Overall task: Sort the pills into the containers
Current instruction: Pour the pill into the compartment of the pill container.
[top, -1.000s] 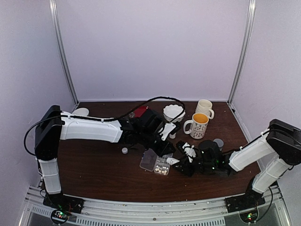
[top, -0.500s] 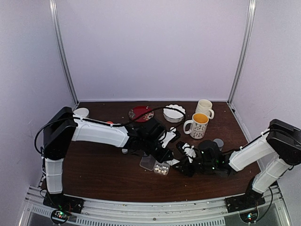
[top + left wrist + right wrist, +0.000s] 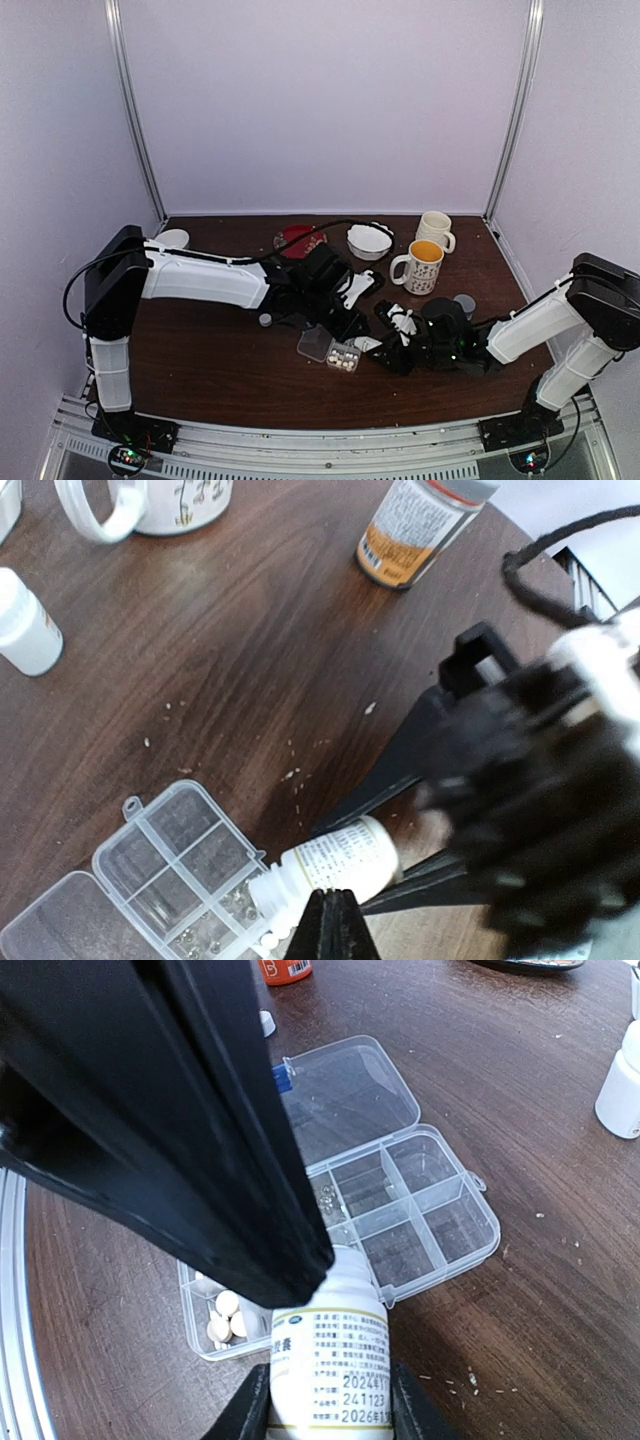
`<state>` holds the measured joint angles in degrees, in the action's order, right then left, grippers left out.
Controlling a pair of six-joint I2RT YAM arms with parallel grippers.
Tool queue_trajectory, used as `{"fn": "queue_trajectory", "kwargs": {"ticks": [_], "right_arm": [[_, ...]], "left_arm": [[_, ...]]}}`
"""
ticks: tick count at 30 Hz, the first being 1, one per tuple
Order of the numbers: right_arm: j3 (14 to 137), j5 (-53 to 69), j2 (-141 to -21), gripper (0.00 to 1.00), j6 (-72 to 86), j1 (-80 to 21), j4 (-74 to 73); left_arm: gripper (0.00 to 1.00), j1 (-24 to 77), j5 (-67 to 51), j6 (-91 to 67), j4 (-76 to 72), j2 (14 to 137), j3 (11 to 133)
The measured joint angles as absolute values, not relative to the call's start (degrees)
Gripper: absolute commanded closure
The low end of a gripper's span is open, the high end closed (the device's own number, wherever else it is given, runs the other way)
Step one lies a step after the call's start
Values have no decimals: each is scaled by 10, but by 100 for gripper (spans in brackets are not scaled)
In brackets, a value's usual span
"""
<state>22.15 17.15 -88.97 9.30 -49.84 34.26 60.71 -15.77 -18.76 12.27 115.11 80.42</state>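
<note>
The clear pill box (image 3: 400, 1200) lies open on the brown table, lid flat beside its cells (image 3: 170, 870). Several cream pills (image 3: 225, 1315) sit in one end cell, and more pills (image 3: 265, 942) lie at the bottle's mouth. My right gripper (image 3: 330, 1415) is shut on a white labelled bottle (image 3: 325, 1360), uncapped and tipped with its mouth over the box (image 3: 322, 345). My left gripper (image 3: 335, 925) is shut and empty, its tips just above that bottle (image 3: 340, 858). Its black fingers (image 3: 180, 1110) fill the upper left of the right wrist view.
An orange bottle with a grey cap (image 3: 420, 525) and a small white bottle (image 3: 25, 625) stand beyond the box. Two mugs (image 3: 418, 265), a white bowl (image 3: 369, 240) and a red plate (image 3: 298, 240) stand at the back. A small cap (image 3: 265, 320) lies left of the box.
My left arm has shifted, its wrist coming down closer to the box and uncovering the red plate. The right gripper and the tipped bottle have stayed put.
</note>
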Motion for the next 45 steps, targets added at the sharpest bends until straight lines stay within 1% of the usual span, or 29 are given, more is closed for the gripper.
{"fn": "queue_trajectory", "kwargs": {"ticks": [6, 18, 28, 34, 39, 45], "right_arm": [[222, 171, -890, 100, 93, -498, 347], [205, 171, -882, 100, 94, -498, 386], [174, 171, -846, 100, 94, -498, 428], [165, 169, -821, 100, 93, -498, 454], [151, 167, -764, 100, 90, -498, 457], [150, 165, -651, 100, 72, -498, 438]], "left_arm": [[100, 608, -149, -187, 126, 1113, 808], [100, 606, -95, -188, 147, 1038, 796], [100, 587, -45, -193, 197, 999, 768], [100, 570, -22, -211, 203, 970, 736], [96, 562, 6, -228, 226, 966, 708], [86, 556, 48, -241, 266, 938, 704]]}}
